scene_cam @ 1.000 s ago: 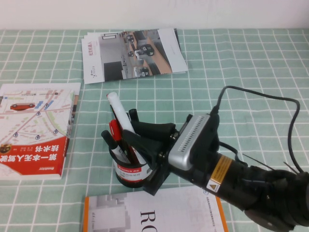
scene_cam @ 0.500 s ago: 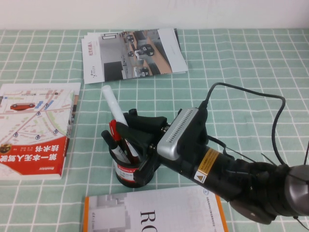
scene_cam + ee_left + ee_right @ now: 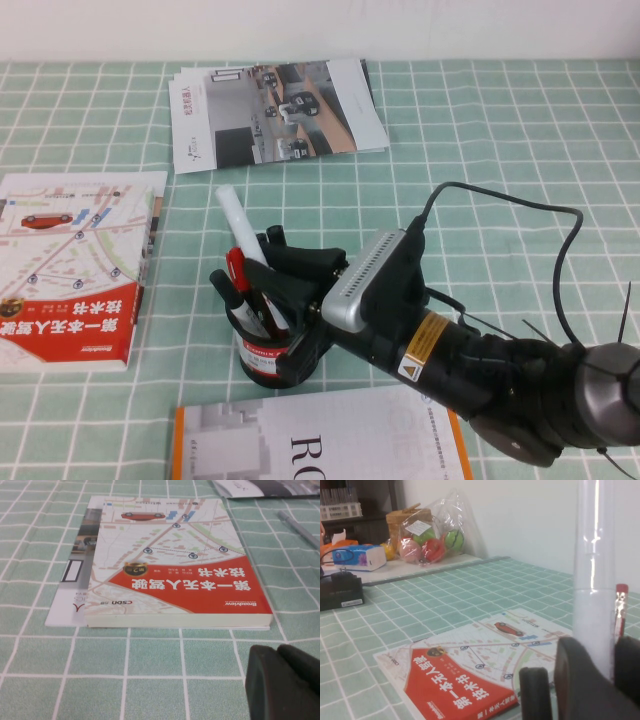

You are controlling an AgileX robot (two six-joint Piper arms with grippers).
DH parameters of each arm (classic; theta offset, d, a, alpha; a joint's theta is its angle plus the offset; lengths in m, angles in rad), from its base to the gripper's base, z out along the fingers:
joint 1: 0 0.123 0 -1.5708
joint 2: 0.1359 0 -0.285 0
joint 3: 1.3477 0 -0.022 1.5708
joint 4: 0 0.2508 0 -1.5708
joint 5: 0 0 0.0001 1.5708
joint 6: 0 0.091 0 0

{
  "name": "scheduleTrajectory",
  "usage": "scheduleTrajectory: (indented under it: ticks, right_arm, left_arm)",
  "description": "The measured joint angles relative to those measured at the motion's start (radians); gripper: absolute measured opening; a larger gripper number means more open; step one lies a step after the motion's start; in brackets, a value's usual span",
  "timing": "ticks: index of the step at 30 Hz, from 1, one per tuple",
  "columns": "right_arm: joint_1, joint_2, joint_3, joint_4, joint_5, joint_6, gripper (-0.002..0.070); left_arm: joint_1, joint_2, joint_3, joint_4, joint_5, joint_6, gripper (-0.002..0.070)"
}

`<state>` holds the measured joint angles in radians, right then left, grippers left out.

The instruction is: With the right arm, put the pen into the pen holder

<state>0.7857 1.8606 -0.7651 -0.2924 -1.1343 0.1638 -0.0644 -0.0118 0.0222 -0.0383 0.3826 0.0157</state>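
The white pen [image 3: 238, 225] stands tilted up and to the left in the black mesh pen holder [image 3: 265, 355], its lower end inside the cup. My right gripper [image 3: 275, 275] is over the holder, its black fingers shut on the pen's barrel. In the right wrist view the pen [image 3: 592, 580] rises between the right gripper's [image 3: 610, 650] fingers. A red-capped marker [image 3: 237, 265] and black-capped markers also stand in the holder. My left gripper [image 3: 280, 655] is shut and empty, low over the tablecloth beside a red-and-white book [image 3: 175, 570]; it is out of the high view.
The red-and-white book [image 3: 70, 270] lies left of the holder. A brochure [image 3: 275, 110] lies at the back. An orange-edged booklet [image 3: 320, 440] lies at the front edge. The white pen's top shows beyond the book in the left wrist view.
My right arm has swung in closer over the holder and lowered. The pen's top moved left, then slightly back, staying in the holder and in the gripper.
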Motion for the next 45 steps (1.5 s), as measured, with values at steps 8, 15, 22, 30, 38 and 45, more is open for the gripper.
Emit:
scheduleTrajectory:
  ticks: [8,15,22,30,38,45]
  right_arm:
    - [0.0,0.0,0.0,0.0,0.0,0.0,0.0318]
    - [0.0,-0.07,0.036,0.0,0.042,0.0,0.0363]
    - [0.0,-0.278,0.103,-0.027,0.34,0.073,0.0197]
    - [0.0,-0.629,0.134,-0.36,0.852,0.41,-0.0008]
    - [0.0,-1.035,0.278,-0.576,1.041,0.712,-0.0017]
    - [0.0,-1.269,0.418,-0.584,1.12,0.724,-0.0018]
  left_arm:
    - [0.0,0.0,0.0,0.0,0.0,0.0,-0.0004]
    - [0.0,0.0,0.0,0.0,0.0,0.0,-0.0004]
    - [0.0,0.0,0.0,0.0,0.0,0.0,-0.0004]
    - [0.0,0.0,0.0,0.0,0.0,0.0,-0.0004]
    - [0.0,0.0,0.0,0.0,0.0,0.0,-0.0004]
    - [0.0,0.0,0.0,0.0,0.0,0.0,-0.0004]
